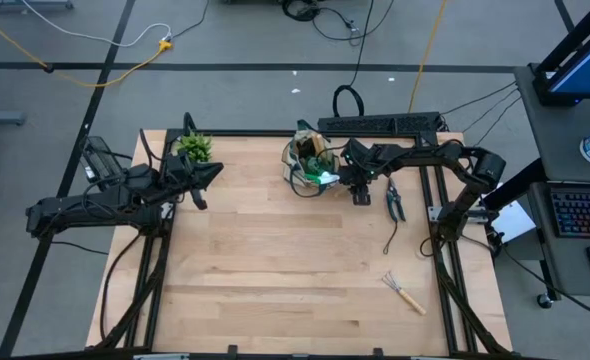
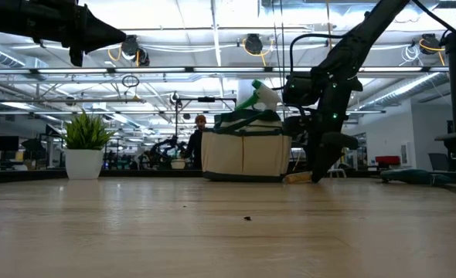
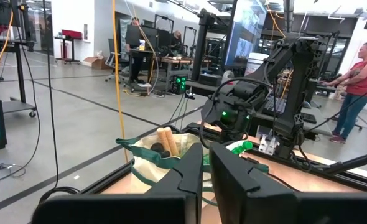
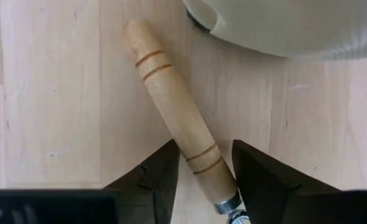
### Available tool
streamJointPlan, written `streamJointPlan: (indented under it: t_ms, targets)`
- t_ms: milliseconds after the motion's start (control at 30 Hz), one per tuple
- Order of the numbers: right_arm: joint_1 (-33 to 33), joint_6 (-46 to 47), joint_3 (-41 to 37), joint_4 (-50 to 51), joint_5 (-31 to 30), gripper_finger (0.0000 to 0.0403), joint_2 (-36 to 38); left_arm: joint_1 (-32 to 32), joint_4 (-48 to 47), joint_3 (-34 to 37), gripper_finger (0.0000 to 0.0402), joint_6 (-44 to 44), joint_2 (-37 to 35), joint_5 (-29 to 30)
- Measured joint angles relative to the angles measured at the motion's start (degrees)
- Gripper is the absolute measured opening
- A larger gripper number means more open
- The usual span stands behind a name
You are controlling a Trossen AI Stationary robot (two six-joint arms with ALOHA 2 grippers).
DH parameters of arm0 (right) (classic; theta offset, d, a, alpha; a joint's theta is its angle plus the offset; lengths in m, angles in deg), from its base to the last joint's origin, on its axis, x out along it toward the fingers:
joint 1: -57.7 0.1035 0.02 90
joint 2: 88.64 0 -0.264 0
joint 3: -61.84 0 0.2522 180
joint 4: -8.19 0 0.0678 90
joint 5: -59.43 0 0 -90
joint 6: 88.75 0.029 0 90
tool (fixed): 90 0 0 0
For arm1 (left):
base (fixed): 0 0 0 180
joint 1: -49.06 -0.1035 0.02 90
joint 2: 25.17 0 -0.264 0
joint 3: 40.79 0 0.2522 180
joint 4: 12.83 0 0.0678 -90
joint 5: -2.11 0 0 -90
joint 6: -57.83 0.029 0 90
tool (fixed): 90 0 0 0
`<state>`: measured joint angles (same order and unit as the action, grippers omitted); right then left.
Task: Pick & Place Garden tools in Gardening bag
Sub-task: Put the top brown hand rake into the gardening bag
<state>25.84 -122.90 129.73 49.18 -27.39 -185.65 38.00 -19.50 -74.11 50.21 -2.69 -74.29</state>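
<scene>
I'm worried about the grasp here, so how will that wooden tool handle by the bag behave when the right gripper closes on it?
The wooden handle looks stiff and round, so it may roll on the table. The right gripper straddles it near the metal collar; the far end may droop.

Wooden table (image 1: 275, 270): potted plant (image 1: 194, 148) far left, bag (image 1: 310, 165) far centre, wooden-handled tool (image 4: 180, 124) just beside it, shears (image 1: 394, 200) right, hand rake (image 1: 405, 292) near right

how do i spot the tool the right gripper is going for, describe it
Find the beige gardening bag at the table's far edge. On the wood beside it, between the right gripper fingers, lies a wooden-handled tool. Its pale handle with grooved rings differs from the teal-handled pruning shears nearby.
</scene>
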Motion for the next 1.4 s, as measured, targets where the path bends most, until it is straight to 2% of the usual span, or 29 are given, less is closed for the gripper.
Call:
streamJointPlan:
  t_ms: [533, 800, 1100, 1167, 1267, 1400]
  targets:
    - [1.22, -0.18, -0.31, 4.16, -1.2, 0.0064, 3.14, 0.0, -0.01, -0.01, 0.0042, 0.44, 0.0, -0.01]
    - [1.22, -0.02, -0.28, 6.66, -3.56, 0.0076, 3.91, -0.01, 0.0, -0.01, 0.0042, 1.29, 0.0, 0.0]
    - [1.6, 0.49, -0.24, 6.4, -3.54, 0.0062, 3.93, -0.01, 0.0, -0.01, 0.0042, 1.23, 0.0, -0.02]
    - [1.6, 1.31, -0.22, 5.81, -5.17, 0.0063, 3.99, -0.01, 0.0, -0.01, 0.0042, 1.17, 0.0, -0.01]
    - [1.6, 1.82, -0.2, 5.54, -7.51, 0.0066, 5.29, 0.01, 0.0, -0.01, 0.0042, 1.16, 0.0, -0.01]
    - [1.6, 1.81, -0.17, 5.26, -7.65, 0.0062, 8.53, -0.01, 0.0, -0.01, 0.0042, 1.18, 0.0, 0.0]
